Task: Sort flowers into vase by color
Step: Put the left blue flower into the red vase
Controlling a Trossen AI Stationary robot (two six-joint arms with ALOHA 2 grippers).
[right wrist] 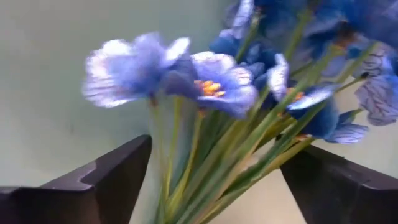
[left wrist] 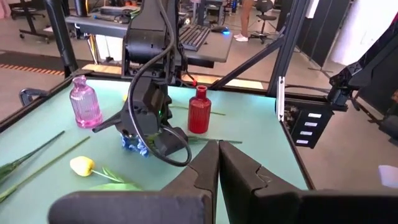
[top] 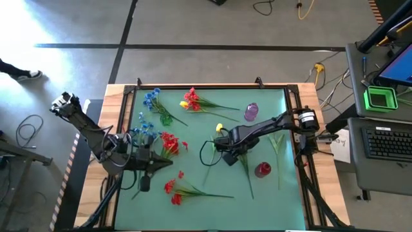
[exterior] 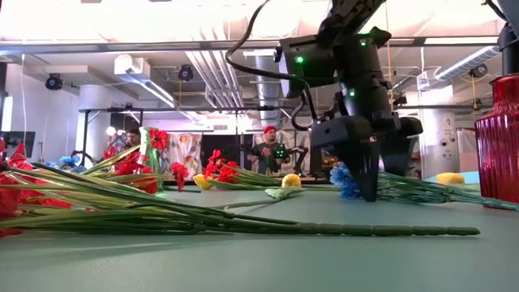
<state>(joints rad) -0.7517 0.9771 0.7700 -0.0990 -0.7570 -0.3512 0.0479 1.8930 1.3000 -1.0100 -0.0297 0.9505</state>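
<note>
A blue flower (right wrist: 211,84) lies on the green mat with its blooms under my right gripper (right wrist: 214,165). That gripper points down at mid-table (top: 226,154) and is open. Its two fingers (right wrist: 109,180) stand on either side of the bunch of green stems (right wrist: 249,149), and I see no touch. The flower's stem (top: 246,174) runs toward the near edge. A pink vase (top: 251,111) stands at the far right and a red vase (top: 262,169) at the near right. My left gripper (left wrist: 217,168) waits shut and holds nothing, over the table's left part (top: 161,161).
Red flowers (top: 191,100) (top: 169,143) (top: 172,187), more blue flowers (top: 151,96) and yellow heads (top: 219,127) lie scattered on the mat's left and middle. Loose green stems (top: 278,148) lie at the right. In the low view, long stems (exterior: 243,219) cross the near foreground.
</note>
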